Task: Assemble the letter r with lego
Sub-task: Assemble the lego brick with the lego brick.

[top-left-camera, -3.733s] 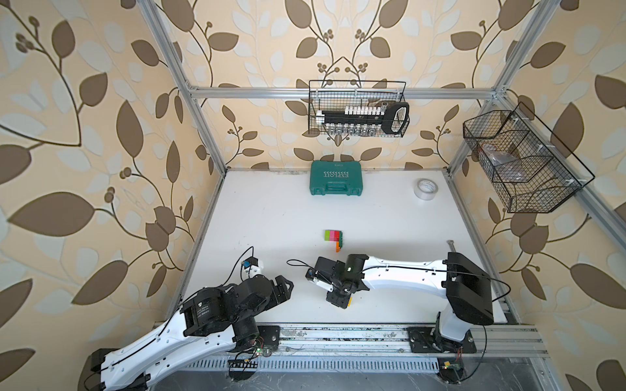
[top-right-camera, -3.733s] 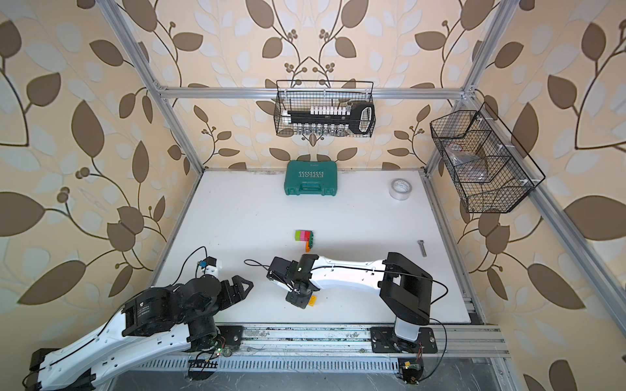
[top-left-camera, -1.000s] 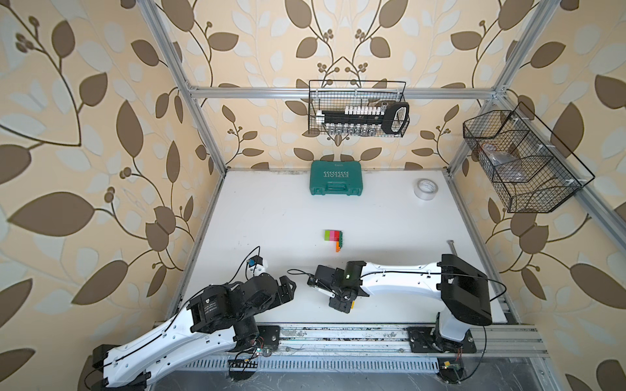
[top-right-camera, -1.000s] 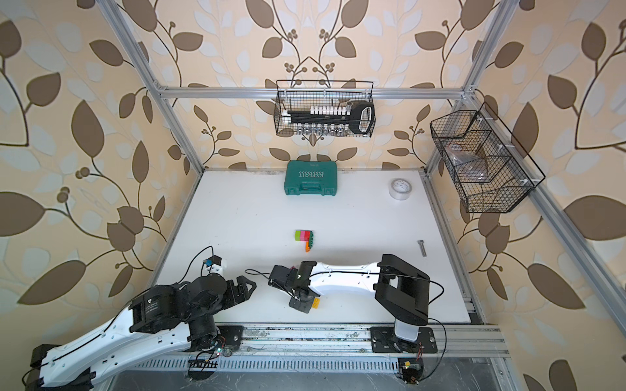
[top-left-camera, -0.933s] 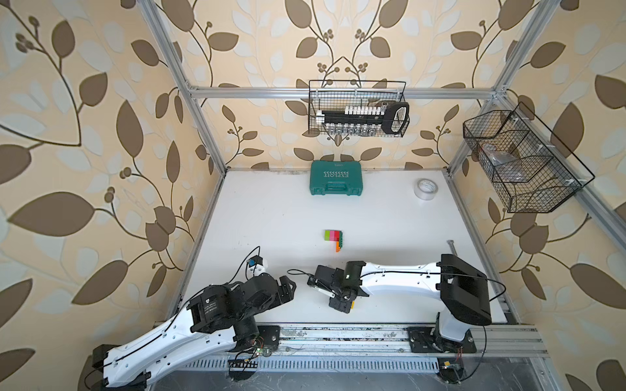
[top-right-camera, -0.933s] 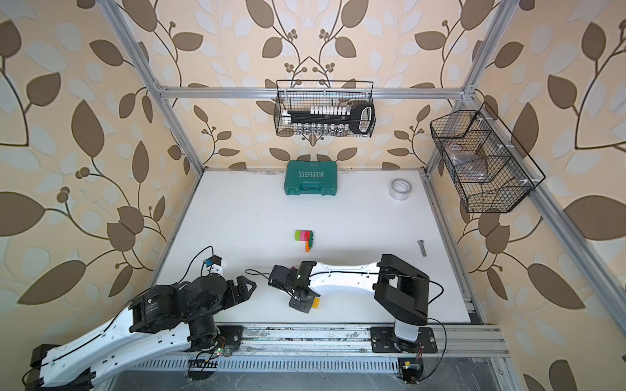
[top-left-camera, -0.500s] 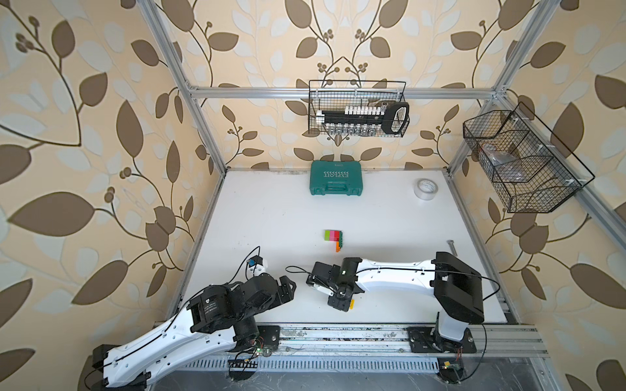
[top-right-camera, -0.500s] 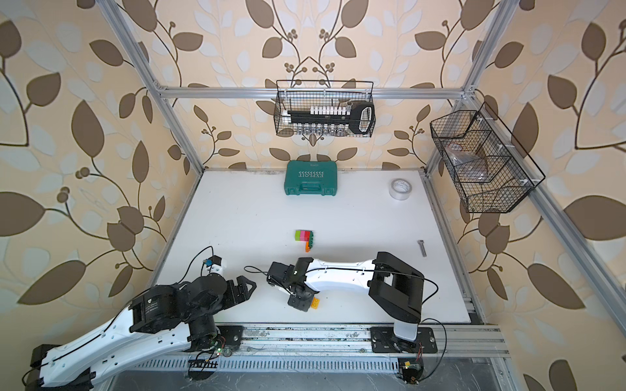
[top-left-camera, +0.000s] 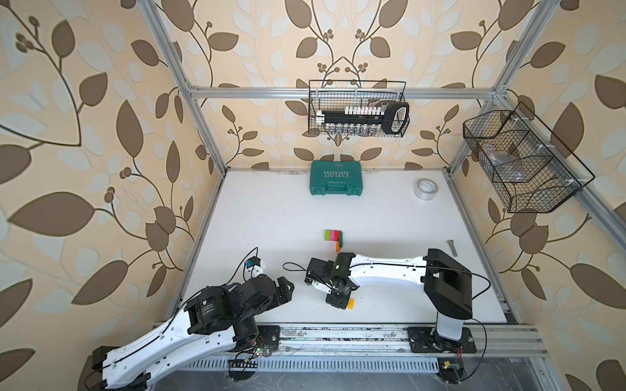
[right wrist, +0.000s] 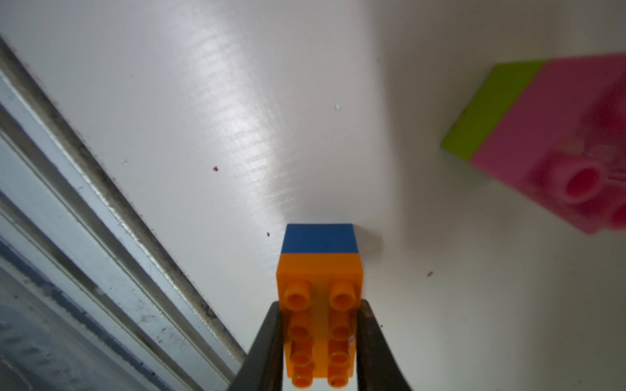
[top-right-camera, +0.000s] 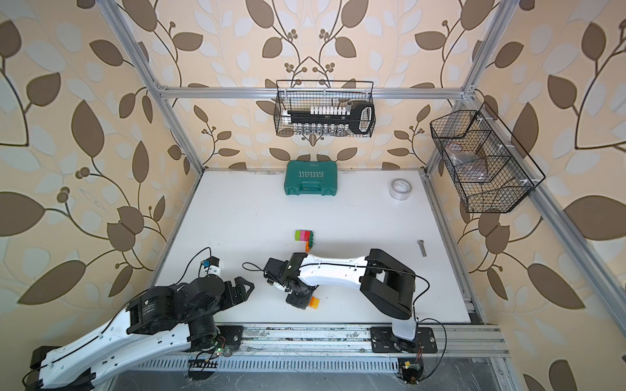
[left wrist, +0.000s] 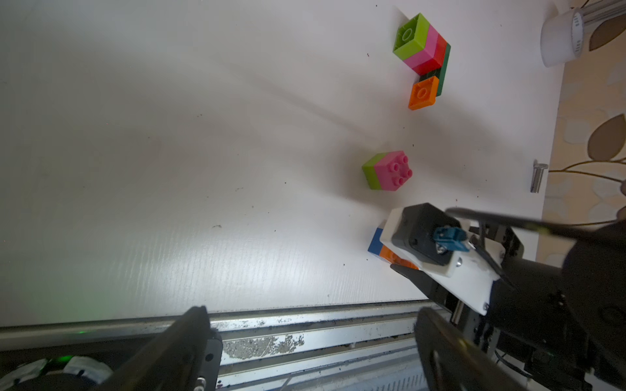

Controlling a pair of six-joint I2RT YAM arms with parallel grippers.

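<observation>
My right gripper [right wrist: 320, 309] is shut on a long orange lego brick [right wrist: 320, 321] that has a blue brick [right wrist: 320, 238] joined to its far end, close to the white table. In both top views only an orange corner [top-left-camera: 350, 304] [top-right-camera: 315, 302] shows beside that gripper [top-left-camera: 338, 299]. A lime-and-pink lego pair [left wrist: 388, 171] [right wrist: 542, 135] lies nearby, hidden under the right arm in both top views. A joined group of lime, pink, red, dark green and orange bricks [top-left-camera: 333, 236] [top-right-camera: 305, 236] [left wrist: 423, 57] lies mid-table. My left gripper [top-left-camera: 286, 291] [left wrist: 315, 338] stands open and empty at the front left.
A teal tool case [top-left-camera: 336, 177] sits at the back, a tape roll [top-left-camera: 425, 189] at the back right, and a bolt [top-left-camera: 451, 247] near the right edge. Wire baskets [top-left-camera: 357, 108] hang on the walls. A metal rail [top-left-camera: 338, 338] runs along the table's front edge.
My right arm has shifted slightly to the left with the orange-and-blue piece still in its grip. The left arm has stayed still.
</observation>
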